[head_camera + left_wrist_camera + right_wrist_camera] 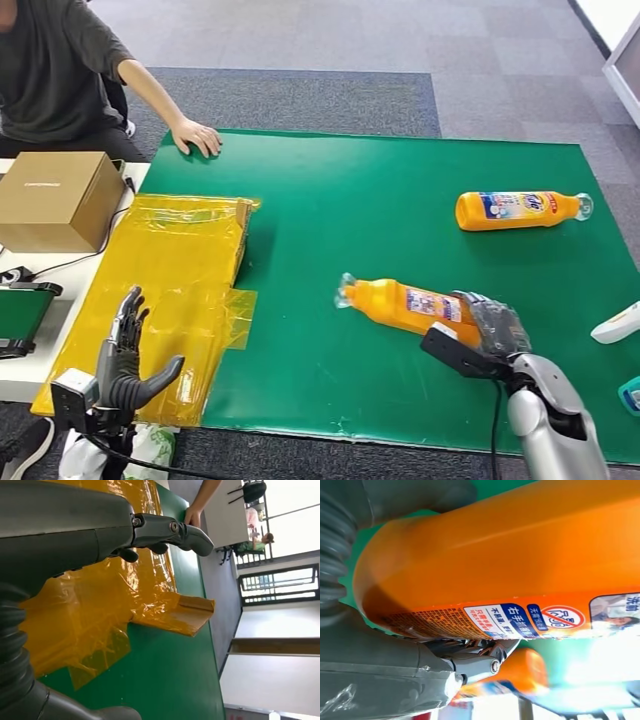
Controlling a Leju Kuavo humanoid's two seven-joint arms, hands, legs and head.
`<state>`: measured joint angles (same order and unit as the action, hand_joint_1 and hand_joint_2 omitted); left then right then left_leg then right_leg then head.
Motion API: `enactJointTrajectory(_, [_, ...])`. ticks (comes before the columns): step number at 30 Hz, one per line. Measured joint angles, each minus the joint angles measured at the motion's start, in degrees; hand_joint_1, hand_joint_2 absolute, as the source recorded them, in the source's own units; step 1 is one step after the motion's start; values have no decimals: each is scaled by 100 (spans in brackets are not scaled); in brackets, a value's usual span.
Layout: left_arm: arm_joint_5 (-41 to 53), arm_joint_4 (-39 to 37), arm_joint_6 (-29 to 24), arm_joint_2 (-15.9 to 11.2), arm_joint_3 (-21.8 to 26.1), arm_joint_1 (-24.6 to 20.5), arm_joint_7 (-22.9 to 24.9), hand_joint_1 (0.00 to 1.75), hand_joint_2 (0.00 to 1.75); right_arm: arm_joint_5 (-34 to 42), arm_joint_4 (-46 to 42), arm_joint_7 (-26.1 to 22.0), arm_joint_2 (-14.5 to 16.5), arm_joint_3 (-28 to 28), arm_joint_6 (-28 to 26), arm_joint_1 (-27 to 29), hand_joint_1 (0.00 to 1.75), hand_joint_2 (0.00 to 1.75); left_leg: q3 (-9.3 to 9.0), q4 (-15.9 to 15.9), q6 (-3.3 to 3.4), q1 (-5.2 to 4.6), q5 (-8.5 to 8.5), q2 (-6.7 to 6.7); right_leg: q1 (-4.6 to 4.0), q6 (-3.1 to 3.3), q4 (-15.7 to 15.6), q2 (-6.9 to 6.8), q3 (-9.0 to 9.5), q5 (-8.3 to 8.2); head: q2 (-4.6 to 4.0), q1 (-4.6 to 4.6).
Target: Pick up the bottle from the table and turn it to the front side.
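Head view: an orange bottle (pixel 404 305) is lying on its side near the front of the green mat (pixel 362 220) covering the desk, clear cap pointing toward the robot's left; the right robot hand (pixel 490 325) is wrapping around its base end. The grasp appears made, so by my reading the lifting and the turning to the front side are both still to come. A second orange bottle (pixel 521 209) is lying well apart toward the far right. The left robot hand (pixel 132 365) is hovering with fingers spread, holding nothing, over a yellow plastic sheet (pixel 173 270). A person's hand (pixel 196 136) is resting on the mat's far edge, near a cardboard box (pixel 56 198). Left wrist view: the left robot hand's fingers (pixel 166 530) are reaching out straight above the yellow sheet, touching nothing. Right wrist view: the bottle's orange body and printed label are sitting against the right robot hand's fingers (pixel 478 662), which are closing under it.
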<state>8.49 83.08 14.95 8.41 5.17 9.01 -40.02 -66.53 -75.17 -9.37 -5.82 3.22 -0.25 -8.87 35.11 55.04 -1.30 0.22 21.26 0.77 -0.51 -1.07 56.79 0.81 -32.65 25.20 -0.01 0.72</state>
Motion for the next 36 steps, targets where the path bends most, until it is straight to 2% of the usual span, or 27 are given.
enactJointTrajectory(5, [-13,-39,617,39,-279,-96,0,0,175,-72,-283,84,625,810,-444,66,175,175,0,-2,-5,6,-2,-2,-3,3,0,1,-2,2,0,-1])
enactJointTrajectory(13, [-271,-459,1583,57,-894,-542,74,0,175,28,712,-62,1521,1891,-936,-491,175,175,0,-1,-5,6,-8,-2,-3,6,1,-1,-2,-2,-1,-1])
enactJointTrajectory(17, [-665,-598,1872,29,-1095,-663,177,0,175,102,1306,-205,1803,2178,-1108,-673,175,175,1,-1,-5,6,-7,-2,-3,6,1,-1,-2,-2,-1,-1])
enactJointTrajectory(22, [-991,-712,1941,-21,-1117,-717,254,1,175,136,1651,-297,1966,2377,-1187,-723,175,175,2,-2,-6,6,-6,-1,-3,6,1,0,-5,0,0,-1])
enactJointTrajectory(23, [-1029,-744,1941,-32,-1116,-729,262,31,175,140,1691,-311,1988,2430,-1180,-720,175,175,2,-2,-7,6,-5,-1,-3,6,1,0,-5,0,0,-1])
enactJointTrajectory(26, [-1091,-818,1956,-62,-1108,-743,274,161,175,179,1756,-332,2041,2635,-1139,-702,175,175,3,-2,-8,6,-5,-2,-4,7,1,0,-8,0,-1,0])
enactJointTrajectory(27, [-1082,-830,1946,-69,-1107,-741,267,175,175,212,1777,-335,2048,2703,-1140,-704,167,175,4,-2,-8,6,-5,-2,-4,7,1,0,-8,0,0,1])
enactJointTrajectory(28, [-1047,-837,1917,-73,-1107,-740,256,175,175,252,1801,-338,2048,2755,-1151,-709,152,175,4,-2,-8,6,-5,-2,-4,7,1,-1,-8,0,-1,0])
enactJointTrajectory(29, [-989,-840,1866,-75,-1107,-739,242,175,175,288,1826,-339,2048,2793,-1171,-710,125,175,4,-2,-8,6,-5,-2,-4,7,1,-1,-8,0,-1,-1])
enactJointTrajectory(30, [-905,-841,1791,-78,-1109,-738,224,175,175,319,1852,-339,2048,2825,-1193,-708,82,175,4,-2,-8,6,-5,-1,-3,7,1,0,-7,0,-1,-1])
enactJointTrajectory(31, [-802,-841,1695,-81,-1113,-736,206,175,175,340,1873,-333,2047,2847,-1212,-704,45,175,4,-1,-8,6,-5,-1,-3,7,1,0,-7,0,-1,0])
enactJointTrajectory(32, [-674,-835,1566,-83,-1121,-733,191,175,175,355,1890,-325,2045,2870,-1228,-698,17,175,4,-1,-8,6,-5,-1,-3,7,1,-1,-7,0,0,-1])
enactJointTrajectory(33, [-524,-823,1404,-84,-1136,-730,184,175,175,365,1900,-317,2043,2897,-1237,-696,0,175,4,-1,-8,6,-5,-1,-3,7,1,-1,-7,0,-1,-1])
enactJointTrajectory(36, [79,-744,733,-67,-1191,-713,234,175,175,381,1867,-302,2023,3024,-1243,-693,0,175,4,-1,-8,6,-5,-1,-2,7,1,0,-9,-1,0,-1])
